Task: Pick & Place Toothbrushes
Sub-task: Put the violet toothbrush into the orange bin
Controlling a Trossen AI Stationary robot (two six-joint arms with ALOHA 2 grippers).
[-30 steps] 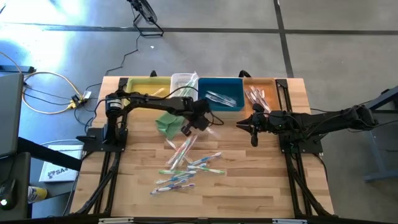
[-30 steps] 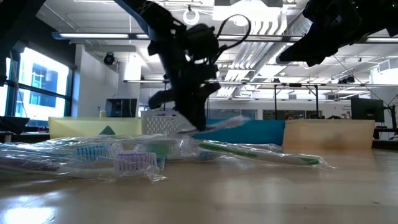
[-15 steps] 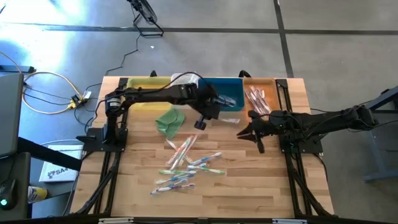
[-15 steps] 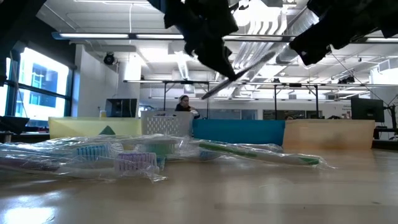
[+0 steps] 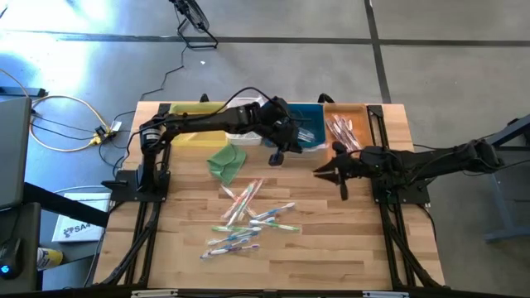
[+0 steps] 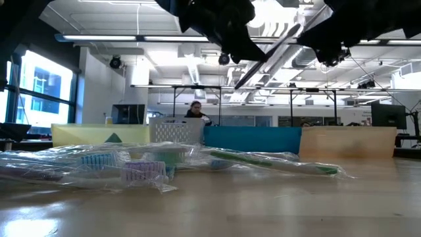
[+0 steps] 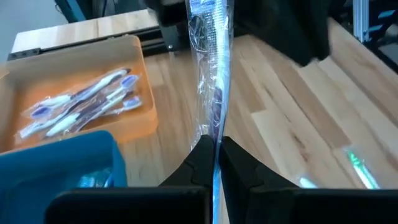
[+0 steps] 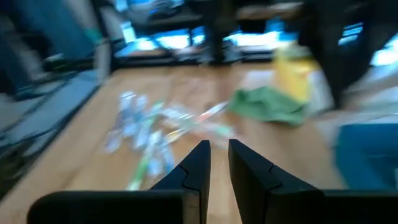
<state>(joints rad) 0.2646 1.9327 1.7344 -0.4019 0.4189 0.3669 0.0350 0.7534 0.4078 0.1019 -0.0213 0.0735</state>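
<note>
My left gripper (image 5: 287,149) hangs above the near edge of the blue bin (image 5: 302,124), shut on one wrapped toothbrush (image 7: 210,74). In the low view that toothbrush (image 6: 270,54) slants high above the table. A pile of wrapped toothbrushes (image 5: 247,219) lies flat on the wooden table (image 5: 348,248). Several more toothbrushes (image 7: 81,102) lie in the orange bin (image 7: 134,121). My right gripper (image 5: 333,175) hovers right of the table's middle, open by a narrow gap (image 8: 216,155) with nothing in it. My left gripper pinches the toothbrush near one end (image 7: 214,138), wrapper and all, between its two fingers (image 7: 200,152). The toothbrush runs on from the fingertips along the line of the fingers, toward the table's right. It is lifted clear of the table and slants upward.
Along the far edge stand a yellow bin (image 5: 199,116), a white basket (image 5: 243,110), the blue bin and the orange bin (image 5: 348,124). A folded green cloth (image 5: 225,160) lies left of my left gripper. Bare wood lies near the front edge.
My left gripper has risen from the table beside the green cloth and gone toward the far right, up to the blue bin, rolling as it went. It has stayed shut, and the toothbrush has come up clear of the table. My right gripper has turned a little in place.
</note>
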